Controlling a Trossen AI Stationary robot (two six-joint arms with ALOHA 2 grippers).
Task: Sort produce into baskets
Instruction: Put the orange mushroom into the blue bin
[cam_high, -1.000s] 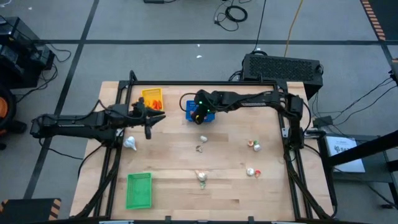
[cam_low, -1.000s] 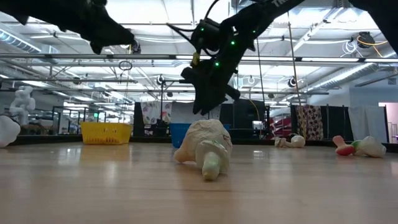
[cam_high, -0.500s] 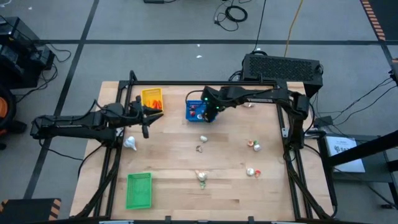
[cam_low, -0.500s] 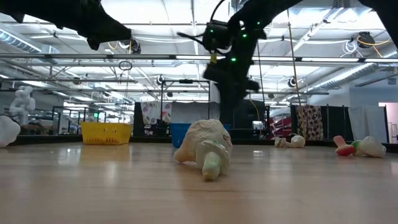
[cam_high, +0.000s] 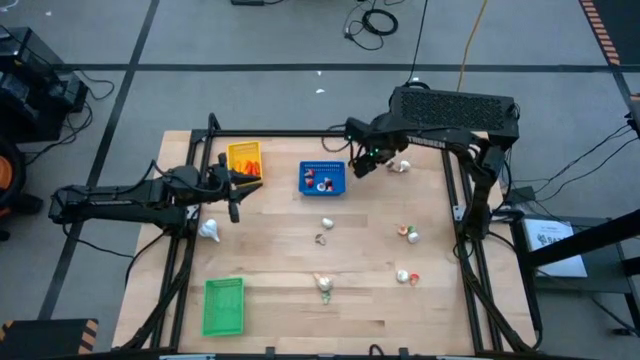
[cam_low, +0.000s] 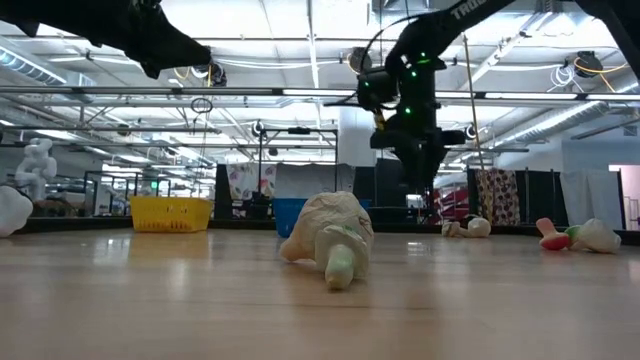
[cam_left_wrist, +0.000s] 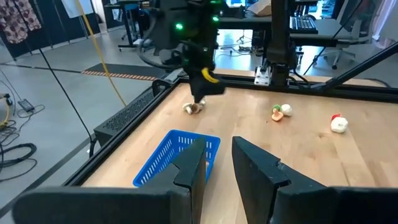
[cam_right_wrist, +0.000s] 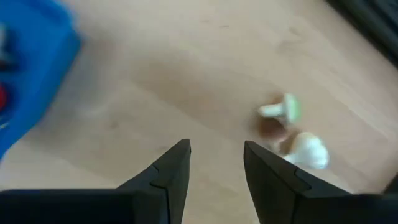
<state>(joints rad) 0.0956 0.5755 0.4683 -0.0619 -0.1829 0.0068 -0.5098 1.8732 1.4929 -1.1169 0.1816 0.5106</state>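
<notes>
My right gripper (cam_high: 364, 166) hangs open and empty above the table's far side, between the blue basket (cam_high: 323, 178) and a whitish-and-brown piece (cam_high: 402, 166), which lies on the wood just ahead of the fingers in the right wrist view (cam_right_wrist: 289, 132). The blue basket holds a few small red-and-white pieces. My left gripper (cam_high: 240, 186) is open and empty beside the yellow basket (cam_high: 244, 158), which holds orange pieces. The green basket (cam_high: 224, 305) stands at the near left. Whitish bulbs (cam_high: 209, 230) (cam_high: 323, 285) and red-and-white pieces (cam_high: 408, 234) (cam_high: 405, 276) lie scattered on the table.
Two small pieces (cam_high: 325, 230) lie mid-table. A black box (cam_high: 455, 108) sits behind the far right edge. Dark frame rails (cam_high: 470, 215) run along both sides. Bare wood lies between the scattered pieces at the table's middle and near side.
My right gripper has swung from above the blue basket toward the table's right edge and a little toward the far edge, ending next to the whitish-and-brown piece. The blue basket, earlier covered by it, now shows whole.
</notes>
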